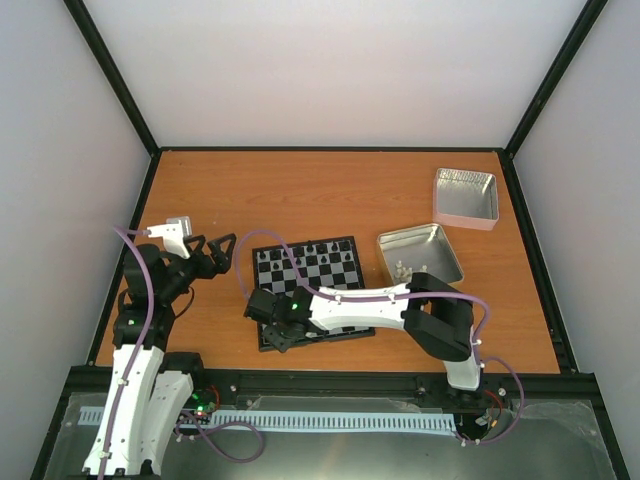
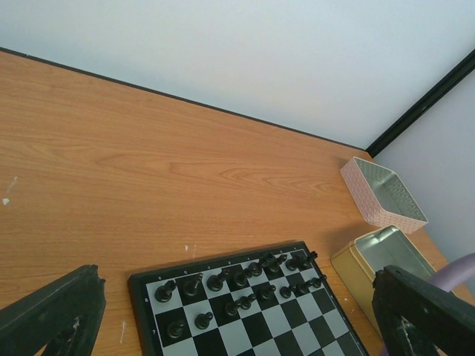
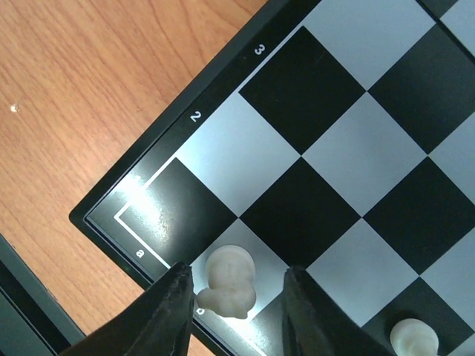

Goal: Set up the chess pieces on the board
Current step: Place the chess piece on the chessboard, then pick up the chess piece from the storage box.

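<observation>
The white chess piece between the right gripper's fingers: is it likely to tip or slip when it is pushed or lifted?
The white chess piece is smaller than one square, so it is probably very light and may tip at a slight nudge. Its rounded, smooth-looking surface could slip from the right gripper. It looks rigid, not floppy.

The orange-brown wooden table carried three things directly on its top. The board lay flat toward the near edge, a little left of the middle, with a silver tin just beside its far right corner, not touching it. A second tin with pinkish sides sat farther back on the right, near the first but apart from it.
</observation>
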Robot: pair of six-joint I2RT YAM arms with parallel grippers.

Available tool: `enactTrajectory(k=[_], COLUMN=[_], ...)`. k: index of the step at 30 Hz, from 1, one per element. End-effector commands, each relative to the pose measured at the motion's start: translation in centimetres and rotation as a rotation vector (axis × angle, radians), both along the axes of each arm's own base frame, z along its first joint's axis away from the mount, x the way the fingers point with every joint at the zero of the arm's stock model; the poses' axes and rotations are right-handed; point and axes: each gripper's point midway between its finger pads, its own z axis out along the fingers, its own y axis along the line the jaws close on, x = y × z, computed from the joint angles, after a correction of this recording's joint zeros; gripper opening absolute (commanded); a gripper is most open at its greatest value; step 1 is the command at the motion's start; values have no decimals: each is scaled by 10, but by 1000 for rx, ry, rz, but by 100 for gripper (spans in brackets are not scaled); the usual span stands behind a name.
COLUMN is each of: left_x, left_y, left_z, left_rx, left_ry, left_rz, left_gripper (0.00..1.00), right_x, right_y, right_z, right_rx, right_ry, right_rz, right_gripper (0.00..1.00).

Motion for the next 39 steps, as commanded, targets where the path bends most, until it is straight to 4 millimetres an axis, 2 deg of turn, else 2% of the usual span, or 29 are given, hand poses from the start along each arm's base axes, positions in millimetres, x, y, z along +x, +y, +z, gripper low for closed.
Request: enactTrajectory(k=[1,7,11,13,15,19,23,25,32,35,39], left_x=[0,1,2,3,3,4,5,5,5,5,5], left_y=[5,21,33,35,34,31,29,27,27,27,27], left_z=[9,8,5,3,2,2,1,0,1,1,1], left_rx=[10,28,37,39,39,38,36,33,35,35,35], left_ry=[-23,-8,14,19,24,25,27,27,27,24,27], left_rz=[34,132,208,220,214,194,179,168,169,169,170], left_gripper=[100,100,100,100,100,100,100,100,100,100,100], right_x=[6,19,50,72,98,147,177,181,182,181,182], right_y=[5,3,-19,-42,-75,-165,-260,-289,-354,-368,-371], right_z=[29,67,86,90,91,94,88,79,44,34,20], right_rx=[56,184,254,255,239,200,160,134,43,17,-7], right_ry=[-53,-77,-117,-148,-176,-227,-251,-235,-153,-134,-107], right_rz=[-17,-69,-196,-296,-421,-714,-972,-1023,-1165,-1193,-1188], right_gripper=[38,45,45,45,45,44,45,43,37,35,32])
